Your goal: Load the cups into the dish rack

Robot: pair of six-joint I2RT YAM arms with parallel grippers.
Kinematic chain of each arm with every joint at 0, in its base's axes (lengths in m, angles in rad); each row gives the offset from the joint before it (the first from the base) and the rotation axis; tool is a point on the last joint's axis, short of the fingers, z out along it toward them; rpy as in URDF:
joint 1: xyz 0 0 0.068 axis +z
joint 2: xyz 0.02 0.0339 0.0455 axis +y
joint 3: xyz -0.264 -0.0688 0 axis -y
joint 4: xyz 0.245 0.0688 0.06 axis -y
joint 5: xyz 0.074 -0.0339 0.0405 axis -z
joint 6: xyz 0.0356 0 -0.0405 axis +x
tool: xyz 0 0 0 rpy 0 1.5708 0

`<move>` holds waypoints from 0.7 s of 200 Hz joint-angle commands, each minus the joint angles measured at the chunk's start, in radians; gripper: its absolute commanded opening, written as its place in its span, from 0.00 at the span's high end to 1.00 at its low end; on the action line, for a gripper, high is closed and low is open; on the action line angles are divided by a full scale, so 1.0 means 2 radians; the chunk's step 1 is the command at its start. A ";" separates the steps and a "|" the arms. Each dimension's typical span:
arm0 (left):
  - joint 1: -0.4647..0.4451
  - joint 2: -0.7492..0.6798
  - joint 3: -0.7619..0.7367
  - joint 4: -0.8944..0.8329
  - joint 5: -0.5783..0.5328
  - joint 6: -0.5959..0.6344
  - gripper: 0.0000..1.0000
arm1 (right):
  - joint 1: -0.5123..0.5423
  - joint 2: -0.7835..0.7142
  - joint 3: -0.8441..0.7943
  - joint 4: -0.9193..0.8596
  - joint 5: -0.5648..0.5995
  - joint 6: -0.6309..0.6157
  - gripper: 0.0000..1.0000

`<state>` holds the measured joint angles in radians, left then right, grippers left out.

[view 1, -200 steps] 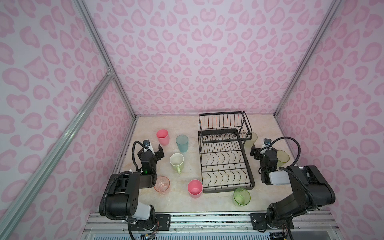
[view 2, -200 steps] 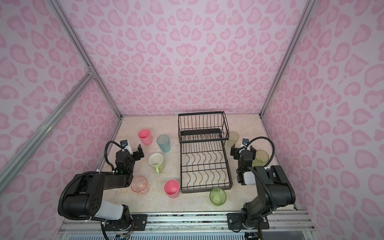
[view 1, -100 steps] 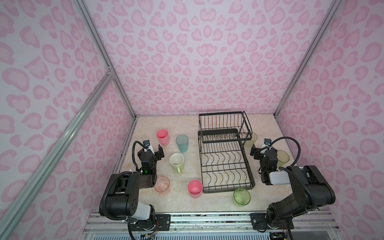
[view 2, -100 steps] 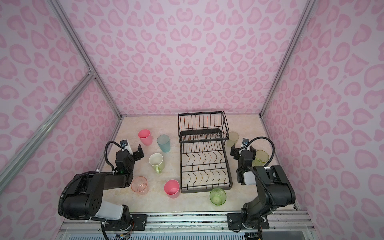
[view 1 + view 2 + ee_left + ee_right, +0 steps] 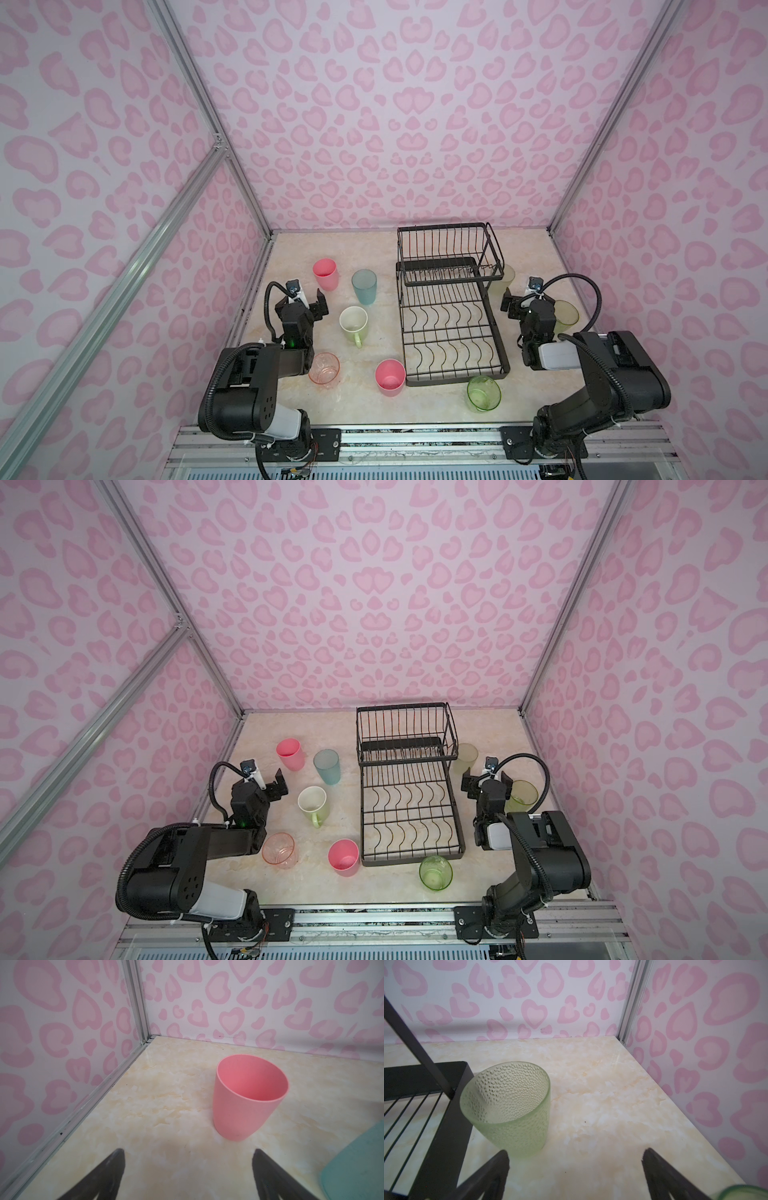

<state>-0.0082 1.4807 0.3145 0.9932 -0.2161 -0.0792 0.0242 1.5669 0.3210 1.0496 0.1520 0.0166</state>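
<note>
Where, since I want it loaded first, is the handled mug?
In both top views the pale-green mug stands left of the dish rack, between the teal tumbler and the nearer pink tumbler.

Bright, even light; soft shadows.

Matt pink tumbler, probably plastic; dimpled frosted green tumbler; black wire rack; glossy marbled tabletop.

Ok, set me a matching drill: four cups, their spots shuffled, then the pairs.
1 teal tumbler
2 handled mug
3 clear pink glass
4 frosted pale tumbler

A right of the dish rack, close beside it
B near the front, left of the near pink tumbler
C between the far pink tumbler and the dish rack
D left of the dish rack, handle toward the front

Pairs: 1-C, 2-D, 3-B, 4-A
</note>
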 commanded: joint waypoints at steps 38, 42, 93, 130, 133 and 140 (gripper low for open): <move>0.001 -0.004 -0.002 0.015 0.000 0.002 0.03 | 0.004 0.001 -0.005 0.016 0.010 0.003 0.01; 0.000 -0.004 -0.002 0.015 0.000 0.003 0.03 | 0.004 0.001 -0.007 0.020 0.015 0.005 0.01; -0.003 -0.029 0.014 -0.035 -0.017 -0.002 0.03 | 0.020 -0.036 -0.032 0.035 0.033 -0.008 0.01; -0.005 -0.051 0.042 -0.103 -0.049 -0.011 0.03 | 0.030 -0.070 -0.028 0.004 0.050 -0.018 0.01; -0.005 -0.053 0.045 -0.110 -0.052 -0.012 0.03 | 0.031 -0.072 -0.027 -0.001 0.053 -0.018 0.01; -0.006 -0.059 0.054 -0.130 -0.060 -0.014 0.03 | 0.031 -0.079 -0.024 -0.011 0.057 -0.017 0.03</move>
<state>-0.0158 1.3930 0.3801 0.8547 -0.2707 -0.0879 0.0795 1.4357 0.2619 1.0657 0.2176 -0.0048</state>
